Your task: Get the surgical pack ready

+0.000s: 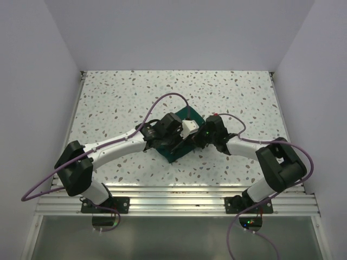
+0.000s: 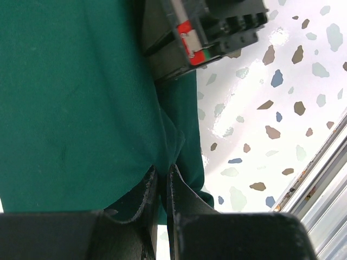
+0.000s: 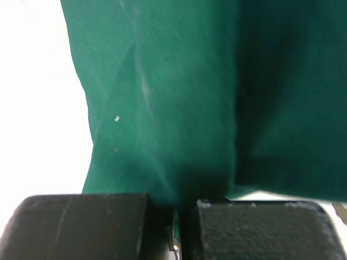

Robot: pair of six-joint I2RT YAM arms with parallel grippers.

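Fingers (image 2: pixel 147 201) of the left gripper (image 2: pixel 162 173) stand almost together, with only a thin slit between them, and a fold of the green drape (image 2: pixel 76 108) is nipped at their tips; the right gripper's fingers (image 3: pixel 87 227) are pressed together on the drape's lower edge, the cloth running down into the seam between the two black pads. Seen from above, both arms reach inward from their bases and meet at mid-table, the left gripper (image 1: pixel 172 135) and right gripper (image 1: pixel 199 136) close together over the drape (image 1: pixel 187 114), which lies as a small folded bundle under and between them; a small white shape (image 1: pixel 188 127) sits between the wrists, and what it is cannot be told.

Under the bundle, the table (image 1: pixel 135 92) is white and speckled with grey, brown and blue flecks, glossy enough to show glare; a ribbed aluminium rail (image 1: pixel 173 200) runs along its near edge; plain pale walls (image 1: pixel 179 32) close in three sides; purple cables (image 1: pixel 162 100) loop from the arms.

Woven, matte and softly creased, the drape hangs in folds; the pads are black, hard and scuffed.
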